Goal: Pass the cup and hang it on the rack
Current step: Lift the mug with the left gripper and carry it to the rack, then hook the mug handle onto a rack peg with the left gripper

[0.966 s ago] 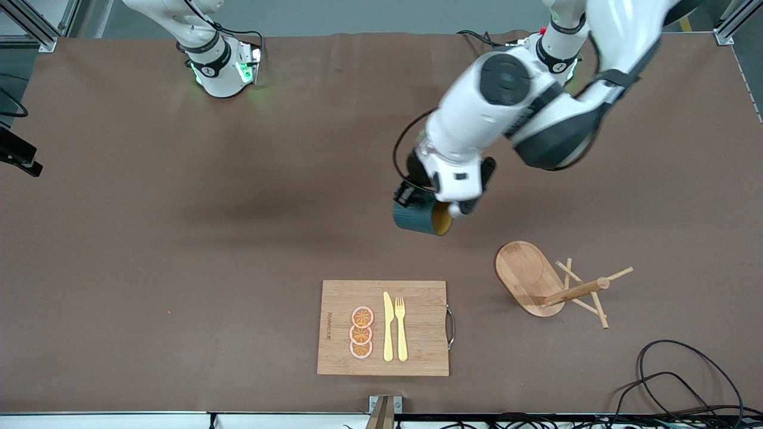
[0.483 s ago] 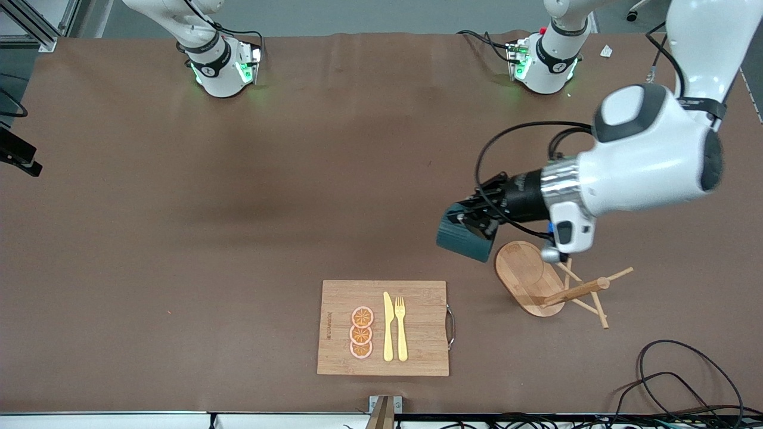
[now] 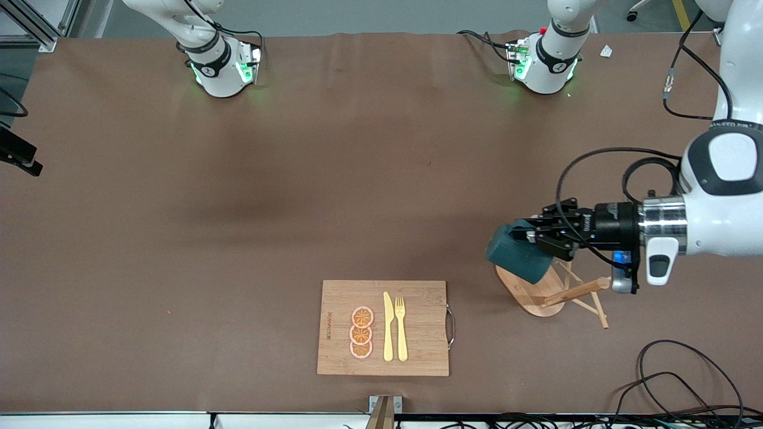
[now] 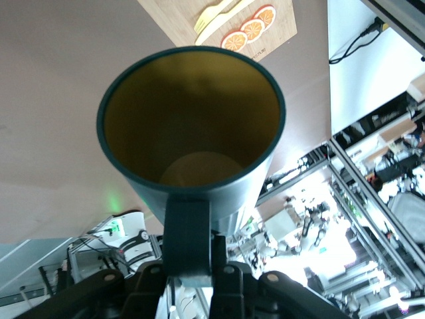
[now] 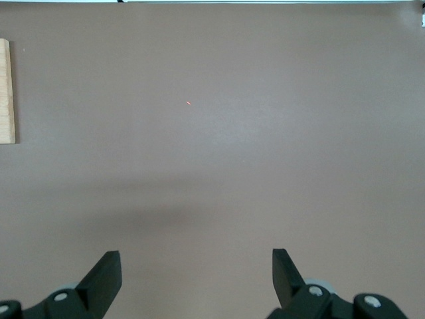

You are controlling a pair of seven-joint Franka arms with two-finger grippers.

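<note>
The dark teal cup point(image 3: 514, 254) hangs on its side in the air over the oval base of the wooden rack point(image 3: 526, 292). My left gripper point(image 3: 538, 238) is shut on the cup's loop handle point(image 4: 187, 229). In the left wrist view the cup point(image 4: 192, 126) shows its mustard-yellow inside, mouth facing toward the camera. The rack's post and thin pegs point(image 3: 587, 290) show beside the cup, under the left wrist. My right gripper point(image 5: 196, 263) stands open over bare brown table with nothing between its fingers; it does not show in the front view.
A bamboo cutting board point(image 3: 417, 348) with orange slices, a yellow knife and a fork lies near the front edge at mid table. Black cables point(image 3: 673, 381) trail at the front corner toward the left arm's end. The board's edge point(image 5: 5, 93) shows in the right wrist view.
The left arm has swung the cup from over mid table toward the left arm's end, to over the rack's base, and turned it. The right gripper's opening is unchanged.
</note>
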